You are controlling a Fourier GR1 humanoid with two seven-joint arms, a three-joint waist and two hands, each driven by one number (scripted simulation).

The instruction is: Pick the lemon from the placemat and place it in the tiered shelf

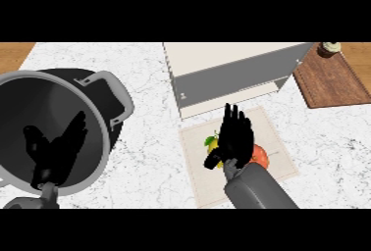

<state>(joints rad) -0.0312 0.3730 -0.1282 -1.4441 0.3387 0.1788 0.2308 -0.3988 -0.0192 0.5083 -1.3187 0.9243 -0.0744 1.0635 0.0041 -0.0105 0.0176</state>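
Observation:
A yellow lemon (212, 144) lies on the beige placemat (282, 162), mostly hidden under my right hand (234, 137). That hand hovers over it with fingers stretched straight toward the shelf and the thumb angled down beside the lemon. A red-orange fruit (260, 155) sits just right of the hand on the same mat. The tiered shelf (232, 73) stands right behind the placemat, cream and grey. My left hand (54, 147) rests open over the big pot at the left.
A large dark pot (51, 88) with grey handles fills the left side. A wooden cutting board (333, 81) lies at the right, with a small jar (328, 48) at its far corner. White marble counter (152, 147) lies between pot and placemat.

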